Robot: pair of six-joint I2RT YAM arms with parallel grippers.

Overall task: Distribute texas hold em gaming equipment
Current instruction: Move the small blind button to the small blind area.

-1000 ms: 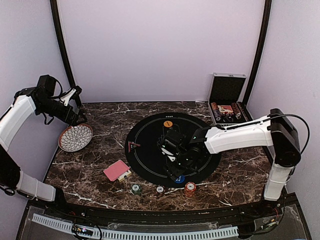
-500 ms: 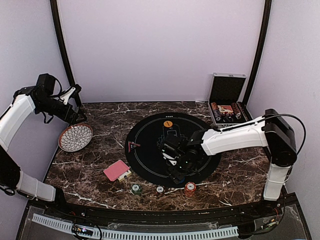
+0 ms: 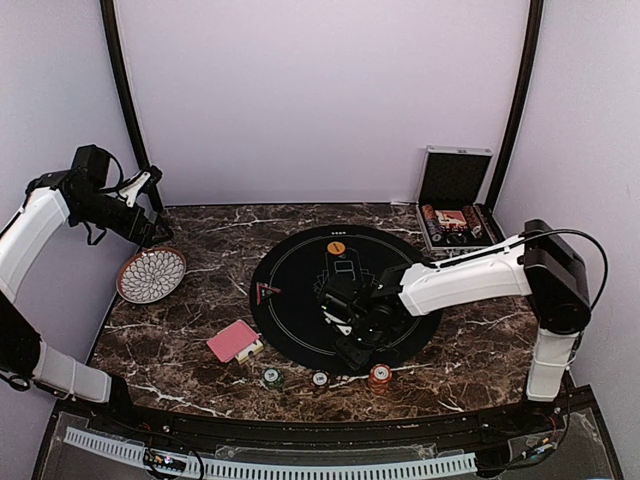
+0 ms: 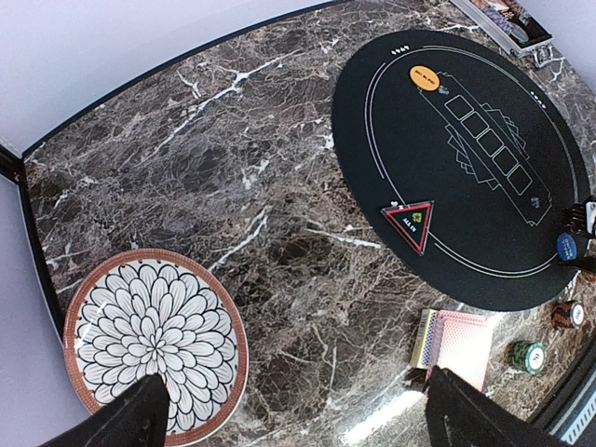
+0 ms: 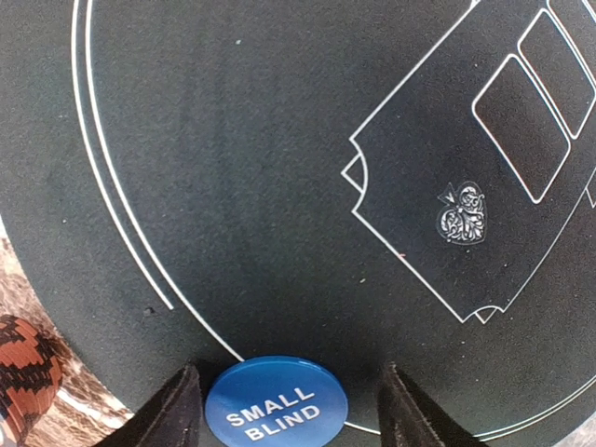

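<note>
A blue round "SMALL BLIND" button [image 5: 276,406] lies on the black round mat [image 5: 261,168] near its edge line. My right gripper [image 5: 291,407] straddles it, open, with a gap on the right side and the left finger close to it. In the top view this gripper [image 3: 355,342] hides the button. A red-backed card deck [image 3: 233,340] [image 4: 463,339] lies left of the mat. A green chip [image 3: 271,378], a pale chip [image 3: 320,379] and a red chip stack [image 3: 380,376] sit along the near edge. My left gripper [image 3: 160,236] [image 4: 300,412] hangs open, high above the table beside the plate.
A patterned white plate [image 3: 125,283] [image 4: 237,335] lies at the left. The silver hinged case [image 3: 455,205] stands open at the back right with chips and cards inside. An orange button [image 3: 336,247] and a red triangle marker [image 3: 266,293] rest on the mat.
My right gripper has shifted slightly left over the mat's near edge and its jaws have narrowed around the blue button. The left arm has not moved.
</note>
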